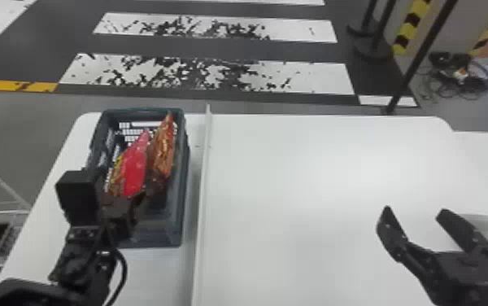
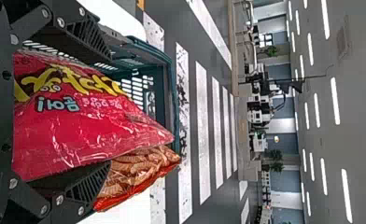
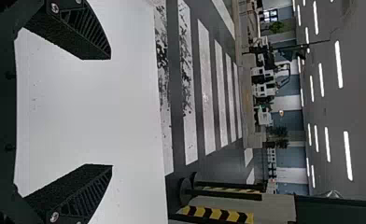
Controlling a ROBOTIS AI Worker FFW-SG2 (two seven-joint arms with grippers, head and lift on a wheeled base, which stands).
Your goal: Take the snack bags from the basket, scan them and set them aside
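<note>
One white table point(image 1: 336, 162) spreads before us, bearing a dark grey perforated plastic basket point(image 1: 183, 228) at its left. Our right gripper point(image 1: 416, 210) has its jaws released, over the table's right part. Our left gripper point(image 1: 127, 198) has its jaws released too, astride the red snack bag point(image 1: 135, 167), beside an orange-brown snack bag point(image 1: 165, 150) in the basket.

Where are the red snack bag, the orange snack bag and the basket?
Red snack bag point(image 2: 87, 130): left wrist view, printed front.
Orange snack bag point(image 1: 163, 148): head view, middle.
Basket point(image 1: 155, 235): head view, near wall.
</note>
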